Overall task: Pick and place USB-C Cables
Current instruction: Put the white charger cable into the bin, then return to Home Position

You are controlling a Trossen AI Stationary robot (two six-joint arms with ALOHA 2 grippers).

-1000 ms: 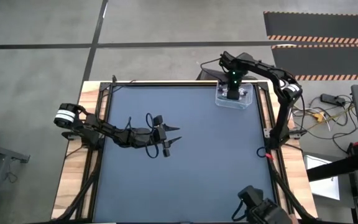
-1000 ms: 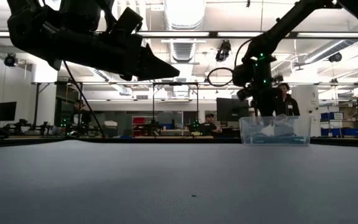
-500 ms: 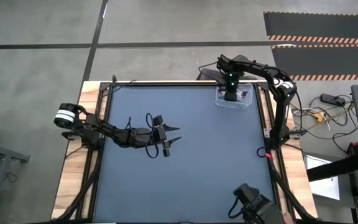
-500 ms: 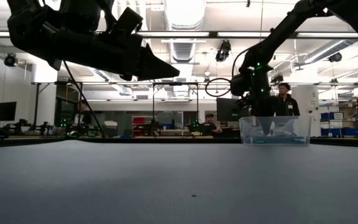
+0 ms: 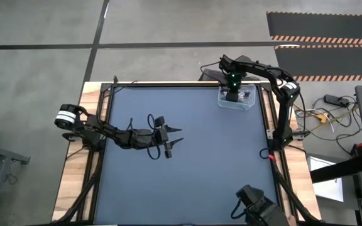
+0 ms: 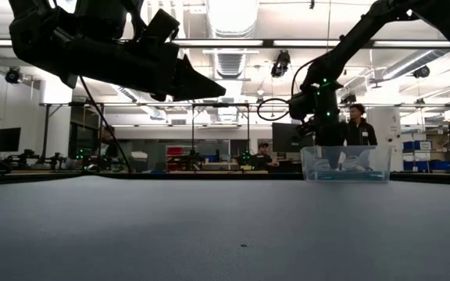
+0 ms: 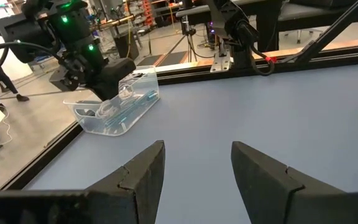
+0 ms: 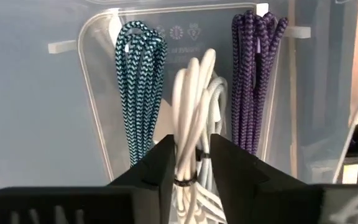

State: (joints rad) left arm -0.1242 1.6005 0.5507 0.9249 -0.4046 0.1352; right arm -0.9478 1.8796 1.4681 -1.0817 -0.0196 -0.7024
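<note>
The right end effector [image 8: 188, 163] reaches down into the clear bin [image 5: 236, 99] at the counter's far right corner, fingers opening around a white USB-C cable [image 8: 191, 112] lying between the teal cable [image 8: 139, 81] and purple cable [image 8: 253, 74], likely to lift it out, while the left end effector [image 7: 194, 165] hangs open and empty above the counter's middle.

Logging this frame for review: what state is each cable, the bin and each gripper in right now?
white cable: folded, in the bin, between the right gripper's fingers.
teal cable: folded, lying in the bin, untouched.
purple cable: folded, lying in the bin, untouched.
clear bin: upright at the table's far right corner.
right gripper: down in the bin, opening around the white cable.
left gripper: open, empty, above mid-table.
</note>
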